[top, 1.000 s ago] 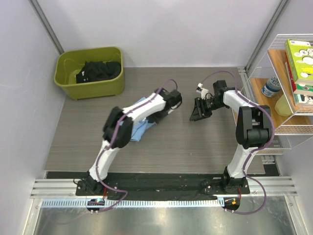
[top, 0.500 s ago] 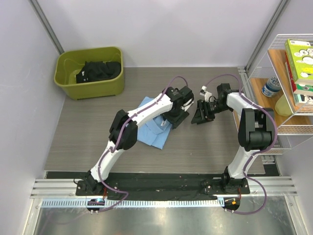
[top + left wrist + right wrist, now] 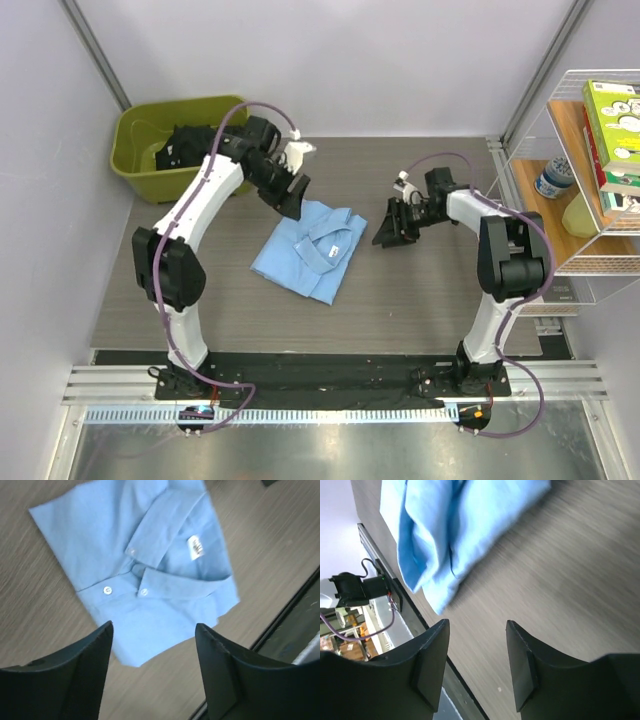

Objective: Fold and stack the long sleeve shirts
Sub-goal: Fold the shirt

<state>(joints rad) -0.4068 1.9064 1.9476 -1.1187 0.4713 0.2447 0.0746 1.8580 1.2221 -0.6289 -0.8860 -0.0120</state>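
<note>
Saw 1 folded light blue long sleeve shirt (image 3: 310, 250) lying flat on the desk (image 3: 430, 290) at the centre of the top view, collar up. Found left end effector (image 3: 294, 196) released by its upper left corner, right end effector (image 3: 388, 232) released just right of it.

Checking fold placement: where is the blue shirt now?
Top view: the folded light blue shirt lies flat on the table, between the left arm's fingers and the right arm's fingers, held by neither.
</note>
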